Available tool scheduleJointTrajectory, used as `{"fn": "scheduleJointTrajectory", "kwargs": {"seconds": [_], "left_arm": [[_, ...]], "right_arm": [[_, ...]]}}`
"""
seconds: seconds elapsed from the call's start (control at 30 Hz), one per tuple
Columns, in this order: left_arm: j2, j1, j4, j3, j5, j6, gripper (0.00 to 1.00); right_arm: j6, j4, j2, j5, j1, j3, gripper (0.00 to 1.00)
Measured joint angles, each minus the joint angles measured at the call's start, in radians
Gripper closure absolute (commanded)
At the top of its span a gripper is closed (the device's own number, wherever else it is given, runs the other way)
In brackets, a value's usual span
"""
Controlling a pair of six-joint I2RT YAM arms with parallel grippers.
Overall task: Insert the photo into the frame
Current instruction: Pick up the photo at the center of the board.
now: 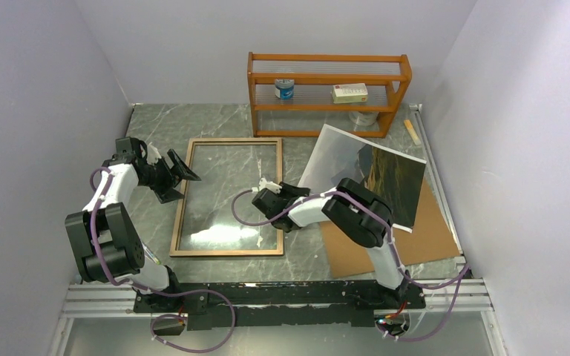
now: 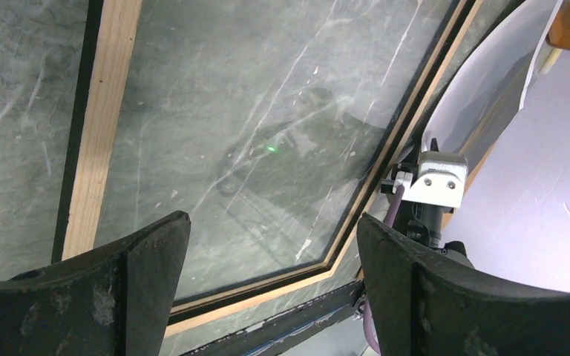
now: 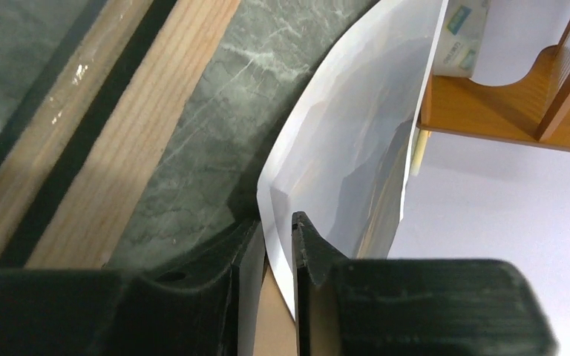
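Note:
The frame (image 1: pixel 182 196) lies flat on the marble table with its light wood back up and the table showing through the glass; the frame (image 2: pixel 107 111) fills the left wrist view. The photo (image 1: pixel 386 174) stands curled up off the brown backing sheet (image 1: pixel 430 237), right of the frame. My right gripper (image 1: pixel 295 190) is at the photo's lower left corner. In the right wrist view the photo (image 3: pixel 349 148) has its edge between my right gripper's (image 3: pixel 276 230) fingers, which stand a narrow gap apart. My left gripper (image 1: pixel 185 172) hovers wide open at the frame's left rail, holding nothing (image 2: pixel 273 245).
An orange-brown shelf rack (image 1: pixel 326 78) stands at the back, holding a can (image 1: pixel 284 89) and a small box (image 1: pixel 349 93). A short wooden stick (image 1: pixel 413 132) lies by the right wall. White walls close in both sides of the table.

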Motion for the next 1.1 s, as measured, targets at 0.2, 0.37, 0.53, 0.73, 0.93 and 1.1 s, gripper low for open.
{"fn": "scheduleJointTrajectory", "kwargs": {"seconds": [0.2, 0.37, 0.53, 0.73, 0.93, 1.1], "left_arm": [[0.001, 0.0, -0.009, 0.0, 0.0, 0.007, 0.12], [0.006, 0.0, -0.012, 0.0, 0.0, 0.011, 0.12], [0.013, 0.0, -0.013, 0.0, 0.001, 0.017, 0.12], [0.013, 0.0, -0.011, 0.0, 0.002, 0.017, 0.12], [0.013, 0.0, -0.008, 0.001, 0.021, 0.015, 0.12], [0.012, 0.0, 0.002, 0.02, 0.065, 0.009, 0.11]], "right_arm": [[-0.064, 0.112, 0.012, 0.013, -0.011, 0.0, 0.76], [-0.121, 0.194, 0.032, 0.034, -0.035, 0.003, 0.79], [-0.121, 0.196, 0.036, 0.04, -0.066, 0.022, 1.0], [-0.021, 0.051, 0.002, 0.023, -0.074, 0.07, 1.0], [0.172, -0.251, -0.2, -0.111, -0.072, 0.155, 1.0], [0.302, -0.426, -0.441, -0.263, -0.075, 0.241, 1.0]]}}
